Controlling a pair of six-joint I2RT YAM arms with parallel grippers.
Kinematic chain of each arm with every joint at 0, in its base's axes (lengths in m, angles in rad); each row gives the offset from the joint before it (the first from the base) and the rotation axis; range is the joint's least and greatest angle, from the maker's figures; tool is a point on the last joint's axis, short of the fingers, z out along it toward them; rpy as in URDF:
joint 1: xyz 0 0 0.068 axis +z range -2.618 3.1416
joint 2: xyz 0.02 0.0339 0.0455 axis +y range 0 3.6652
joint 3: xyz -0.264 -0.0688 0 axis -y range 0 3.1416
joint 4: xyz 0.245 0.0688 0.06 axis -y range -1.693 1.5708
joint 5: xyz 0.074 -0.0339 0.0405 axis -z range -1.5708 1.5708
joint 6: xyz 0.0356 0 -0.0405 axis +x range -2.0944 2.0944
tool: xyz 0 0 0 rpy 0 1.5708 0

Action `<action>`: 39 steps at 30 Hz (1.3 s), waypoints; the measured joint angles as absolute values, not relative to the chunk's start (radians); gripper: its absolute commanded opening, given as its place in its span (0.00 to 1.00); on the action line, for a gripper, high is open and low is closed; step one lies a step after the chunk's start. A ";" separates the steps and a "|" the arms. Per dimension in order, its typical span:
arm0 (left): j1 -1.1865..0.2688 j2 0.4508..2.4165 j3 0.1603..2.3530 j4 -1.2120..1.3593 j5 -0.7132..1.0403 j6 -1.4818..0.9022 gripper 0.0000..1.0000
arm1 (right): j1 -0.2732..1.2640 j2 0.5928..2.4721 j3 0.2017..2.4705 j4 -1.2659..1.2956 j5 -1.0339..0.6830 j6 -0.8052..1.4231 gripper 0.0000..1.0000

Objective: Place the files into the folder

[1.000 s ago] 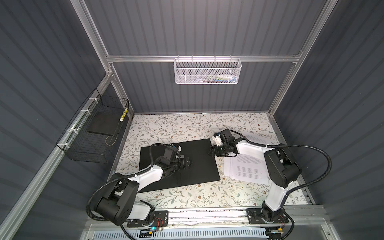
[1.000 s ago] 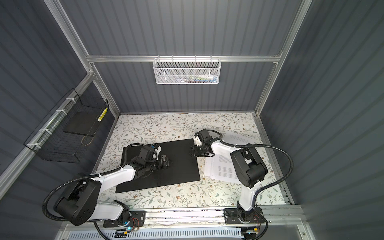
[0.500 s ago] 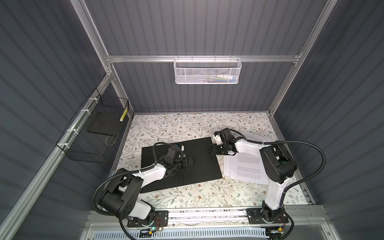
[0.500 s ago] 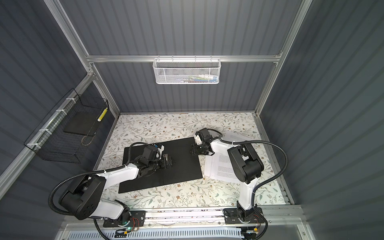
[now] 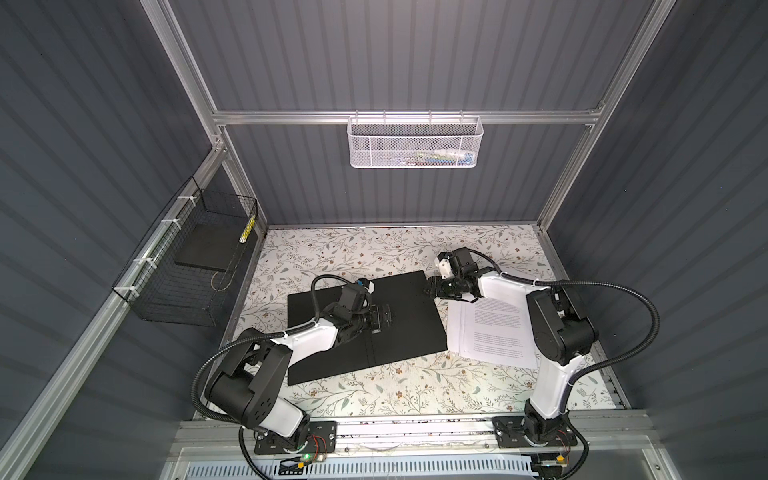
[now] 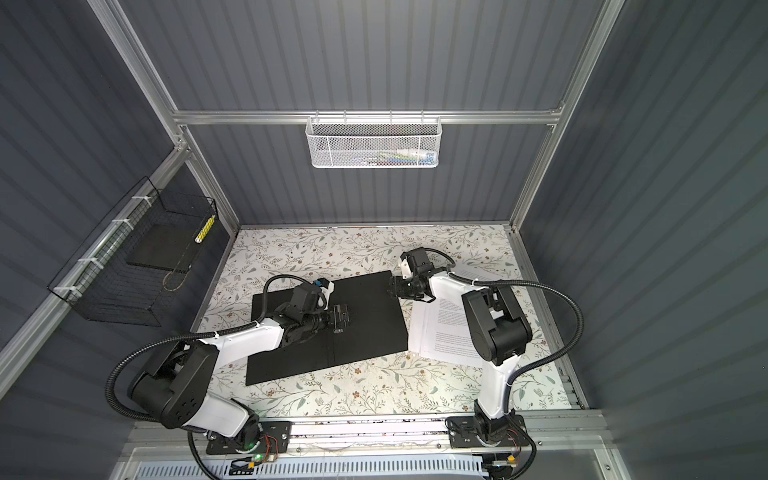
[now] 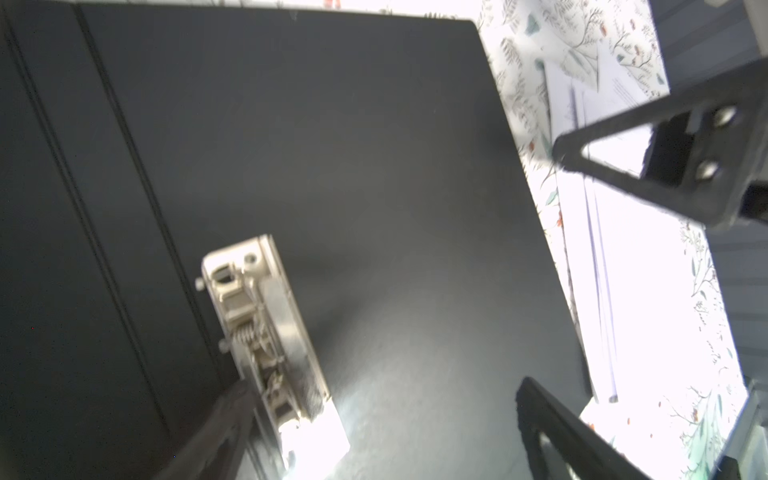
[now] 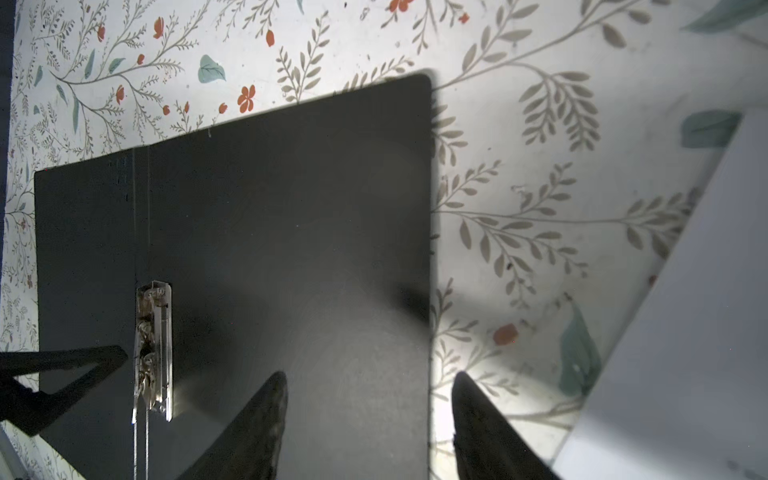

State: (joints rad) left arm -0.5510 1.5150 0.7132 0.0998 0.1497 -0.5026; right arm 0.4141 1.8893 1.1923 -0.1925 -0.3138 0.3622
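The folder [image 5: 411,332] [image 6: 374,332] lies open on the floral table, black inside up, with its metal clip [image 7: 262,328] [image 8: 153,353] near the spine. My left gripper [image 5: 384,318] [image 6: 343,319] [image 7: 384,384] hovers open over the folder's middle, one finger beside the clip. At the folder's far right corner, my right gripper [image 5: 430,286] [image 6: 392,286] [image 8: 369,376] is open, with one finger over the folder [image 8: 291,208] and one over the table. The files [image 5: 494,332] [image 6: 444,332] [image 8: 685,332], white printed sheets, lie just right of the folder, partly under the right arm.
A black wire basket [image 5: 187,266] on the left wall holds a black slab. A white mesh basket [image 5: 415,143] hangs on the back wall. Aluminium frame posts stand at the back corners, and a rail [image 5: 415,428] runs along the table's front.
My left gripper has moved a little to the right and towards the back wall, and the folder has slid the same way. My right gripper has stayed at the folder's corner.
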 measured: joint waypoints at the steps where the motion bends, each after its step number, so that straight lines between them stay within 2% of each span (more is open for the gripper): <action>1: -0.551 1.514 0.727 0.087 0.136 -0.497 0.99 | 0.417 1.872 1.189 -0.197 -0.321 0.358 0.62; 5: -0.536 1.474 0.747 0.003 0.062 -0.482 0.99 | 0.442 1.777 1.157 -0.207 -0.345 0.356 0.61; 8: -0.471 1.423 0.744 -0.058 0.051 -0.481 0.99 | 0.500 1.728 1.142 -0.206 -0.363 0.359 0.59; 10: -0.392 1.394 0.732 -0.081 0.045 -0.480 0.92 | 0.562 1.726 1.140 -0.205 -0.373 0.363 0.58; 11: -0.366 1.386 0.725 -0.090 0.039 -0.476 0.85 | 0.587 1.730 1.140 -0.206 -0.376 0.365 0.57; 12: -0.334 1.378 0.715 -0.102 0.027 -0.471 0.71 | 0.618 1.736 1.140 -0.207 -0.379 0.367 0.56; 13: -0.316 1.373 0.706 -0.113 0.020 -0.463 0.53 | 0.647 1.743 1.140 -0.206 -0.381 0.372 0.56; 14: -0.307 1.369 0.697 -0.121 0.017 -0.460 0.29 | 0.673 1.752 1.140 -0.207 -0.383 0.377 0.54; 15: -0.302 1.363 0.685 -0.129 0.014 -0.456 0.13 | 0.698 1.762 1.142 -0.210 -0.383 0.380 0.53; 16: -0.299 1.358 0.673 -0.133 0.013 -0.453 0.04 | 0.714 1.774 1.146 -0.214 -0.384 0.382 0.53; 17: -0.292 1.351 0.656 -0.136 0.010 -0.451 0.00 | 0.731 1.792 1.156 -0.223 -0.382 0.384 0.52; 27: -0.202 1.367 0.587 -0.127 0.025 -0.418 0.00 | 0.806 1.920 1.307 -0.302 -0.362 0.381 0.42; 39: -0.184 1.422 0.579 -0.082 0.056 -0.416 0.00 | 0.838 2.008 1.397 -0.361 -0.344 0.377 0.35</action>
State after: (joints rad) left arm -0.1841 1.4220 0.5789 -0.0822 0.0563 -0.4156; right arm 0.8375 2.0079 1.3968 -0.3614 -0.3443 0.3771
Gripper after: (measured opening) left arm 0.054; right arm 0.356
